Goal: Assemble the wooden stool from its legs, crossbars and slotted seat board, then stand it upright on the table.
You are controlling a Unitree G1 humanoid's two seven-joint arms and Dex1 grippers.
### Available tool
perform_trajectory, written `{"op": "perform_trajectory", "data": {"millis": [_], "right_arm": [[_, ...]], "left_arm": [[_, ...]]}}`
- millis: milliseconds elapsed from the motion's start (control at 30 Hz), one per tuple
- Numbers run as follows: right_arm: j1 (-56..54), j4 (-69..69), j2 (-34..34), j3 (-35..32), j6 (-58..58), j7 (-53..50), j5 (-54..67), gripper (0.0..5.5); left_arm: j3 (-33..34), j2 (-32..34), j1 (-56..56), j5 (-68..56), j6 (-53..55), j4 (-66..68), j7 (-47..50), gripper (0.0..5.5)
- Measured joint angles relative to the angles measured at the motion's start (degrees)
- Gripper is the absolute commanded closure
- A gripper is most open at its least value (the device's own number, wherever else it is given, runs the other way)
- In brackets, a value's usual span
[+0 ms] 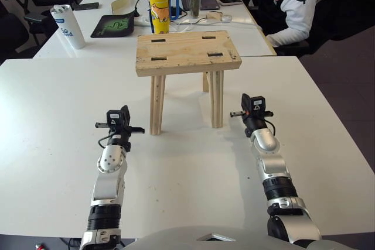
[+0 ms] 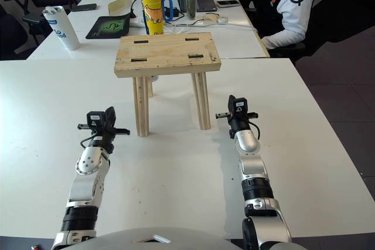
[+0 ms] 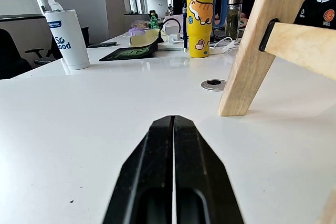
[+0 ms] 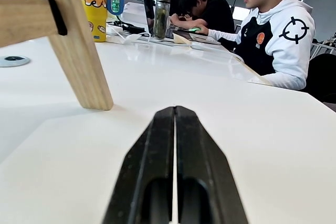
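Beside stool point(image 1: 187, 54), end effectors point(image 3: 173, 123) point(image 4: 175, 113) closed, empty.

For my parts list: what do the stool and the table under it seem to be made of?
The stool: pale wood, apparently unvarnished, perhaps plywood or pine; grain lines show and the surface looks matt. The table: smooth white top, probably laminate, judging by its faint sheen; the core is hidden.

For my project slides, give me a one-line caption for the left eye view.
Assembled wooden stool stands upright on the white table, left gripper and right gripper shut and empty before it.
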Motion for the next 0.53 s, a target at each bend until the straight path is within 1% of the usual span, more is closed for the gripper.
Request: {"op": "perform_trajectory", "data": {"millis": [533], "right_arm": [[-0.5, 0.0, 0.3, -0.1, 0.0, -0.9, 0.0, 5.5]], "left_arm": [[-1.4, 1.3, -2.1, -0.8, 0.4, 0.4, -3.9, 5.46]]}}
